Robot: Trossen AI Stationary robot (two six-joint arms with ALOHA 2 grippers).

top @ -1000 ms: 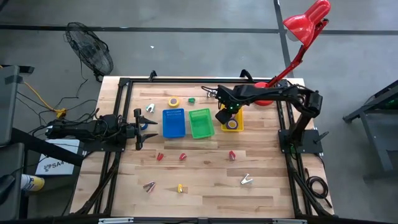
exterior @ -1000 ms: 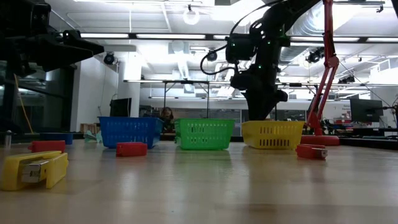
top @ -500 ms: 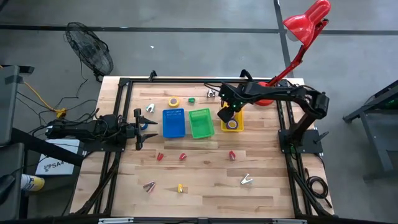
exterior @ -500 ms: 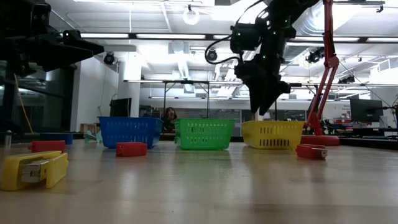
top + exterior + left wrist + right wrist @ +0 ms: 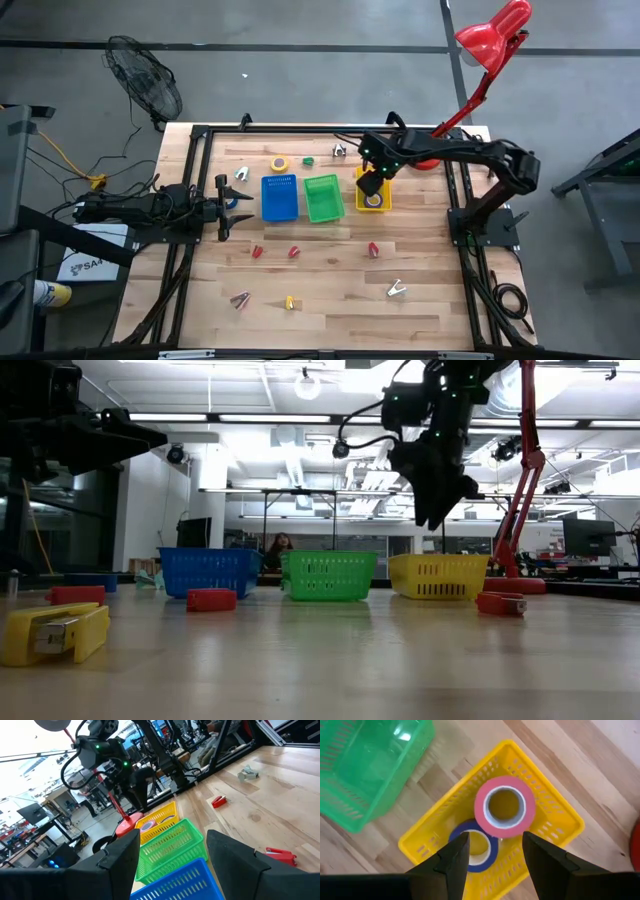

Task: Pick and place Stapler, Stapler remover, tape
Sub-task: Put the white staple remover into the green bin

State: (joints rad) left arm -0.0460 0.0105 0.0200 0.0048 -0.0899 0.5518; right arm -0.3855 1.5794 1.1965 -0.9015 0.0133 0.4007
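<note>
My right gripper (image 5: 368, 183) hangs open above the yellow bin (image 5: 380, 207), pointing steeply down with nothing between its fingers. In the bin lie a pink tape roll (image 5: 505, 806) and a blue tape roll (image 5: 474, 846), the pink one leaning partly over the blue. A yellow tape roll (image 5: 279, 163) lies flat on the table behind the blue bin (image 5: 279, 197). Red staplers (image 5: 293, 251) and a yellow stapler (image 5: 289, 302) lie on the near half of the table, as does a staple remover (image 5: 397, 290). My left gripper (image 5: 222, 208) waits open at the table's left side.
A green bin (image 5: 322, 197) stands between the blue and the yellow one. A red desk lamp (image 5: 490, 40) is fixed at the far right corner, its base (image 5: 425, 160) just behind the yellow bin. More staple removers (image 5: 241, 174) lie near the left and far edges.
My right gripper has risen from just inside the yellow bin to well above its rim and has drifted slightly toward the table's right edge. The tape rolls stay in the bin.
</note>
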